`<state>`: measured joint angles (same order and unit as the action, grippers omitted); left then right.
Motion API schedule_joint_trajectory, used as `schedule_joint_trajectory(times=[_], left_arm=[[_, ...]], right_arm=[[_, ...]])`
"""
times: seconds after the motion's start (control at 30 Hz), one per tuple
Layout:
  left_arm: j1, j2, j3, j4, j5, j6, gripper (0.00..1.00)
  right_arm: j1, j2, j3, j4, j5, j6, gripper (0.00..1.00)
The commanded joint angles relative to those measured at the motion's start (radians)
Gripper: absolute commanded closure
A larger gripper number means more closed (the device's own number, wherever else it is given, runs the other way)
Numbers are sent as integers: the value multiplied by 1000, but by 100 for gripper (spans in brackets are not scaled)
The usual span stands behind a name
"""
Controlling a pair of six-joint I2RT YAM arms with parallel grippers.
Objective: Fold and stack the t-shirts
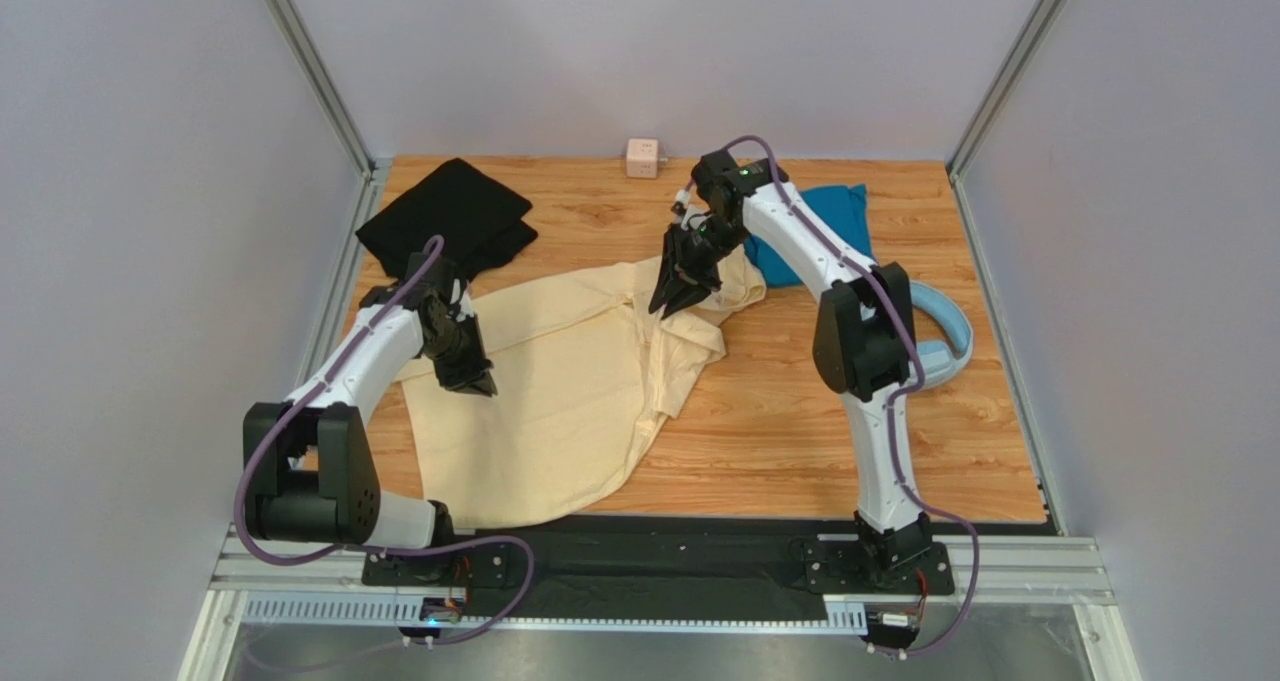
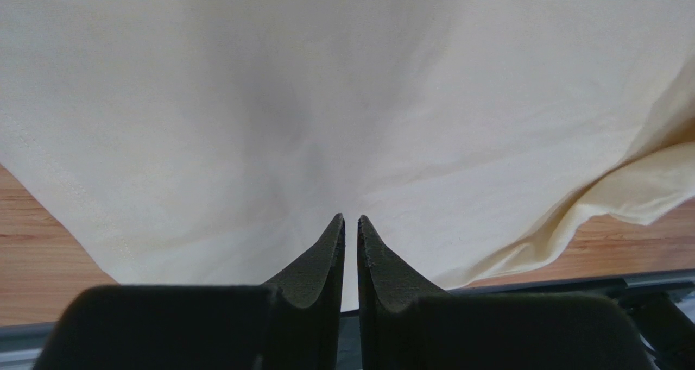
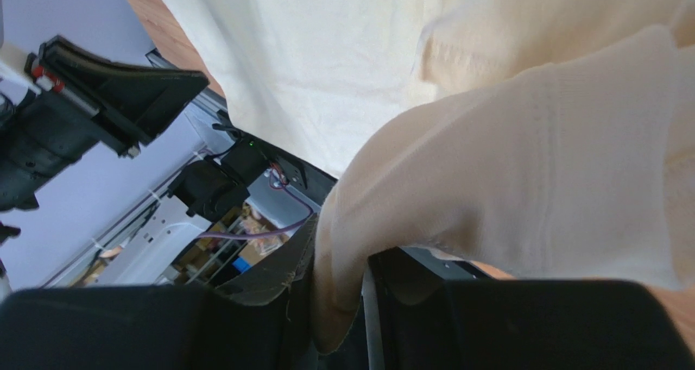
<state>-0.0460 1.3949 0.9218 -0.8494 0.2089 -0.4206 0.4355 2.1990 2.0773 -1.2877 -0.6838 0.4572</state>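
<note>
The cream t-shirt (image 1: 556,396) lies spread and rumpled across the middle of the wooden table. My left gripper (image 1: 469,374) is at its left edge. In the left wrist view the left gripper (image 2: 351,219) is shut and empty above the cream t-shirt (image 2: 326,101), which lies flat beneath the tips. My right gripper (image 1: 672,294) hangs over the shirt's upper right part. In the right wrist view the right gripper (image 3: 347,256) has its jaws apart, and a fold of the cream t-shirt (image 3: 530,158) hangs loosely between them. The black t-shirt (image 1: 448,216) lies at the back left. The teal t-shirt (image 1: 827,209) lies at the back right, partly hidden by the right arm.
A small pink cube (image 1: 642,156) stands at the back edge of the table (image 1: 781,441). Light-blue headphones (image 1: 944,344) lie on the right, beside the right arm. Grey walls enclose the table on three sides.
</note>
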Motion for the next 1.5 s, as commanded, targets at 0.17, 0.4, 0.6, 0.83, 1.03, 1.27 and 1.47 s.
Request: schedule_joint_trajectory(times=[0.17, 0.4, 0.6, 0.83, 1.03, 1.27, 1.47], left_arm=[[-3, -7, 40, -39, -2, 23, 84], [-3, 21, 60, -54, -8, 31, 84], [-3, 52, 68, -45, 4, 29, 84], [-5, 107, 103, -42, 26, 32, 85], [-5, 108, 115, -48, 23, 37, 85], [-5, 98, 84, -48, 12, 37, 85], [-5, 95, 74, -47, 4, 40, 85]], right_arm=[[35, 218, 73, 255, -114, 127, 64], [52, 79, 121, 182, 120, 28, 54], [54, -154, -52, 78, 590, -123, 52], [54, -191, -247, 47, 780, -166, 51], [60, -176, -286, 65, 787, -180, 50], [74, -151, -286, 67, 782, -195, 49], [95, -134, -287, 70, 759, -193, 48]])
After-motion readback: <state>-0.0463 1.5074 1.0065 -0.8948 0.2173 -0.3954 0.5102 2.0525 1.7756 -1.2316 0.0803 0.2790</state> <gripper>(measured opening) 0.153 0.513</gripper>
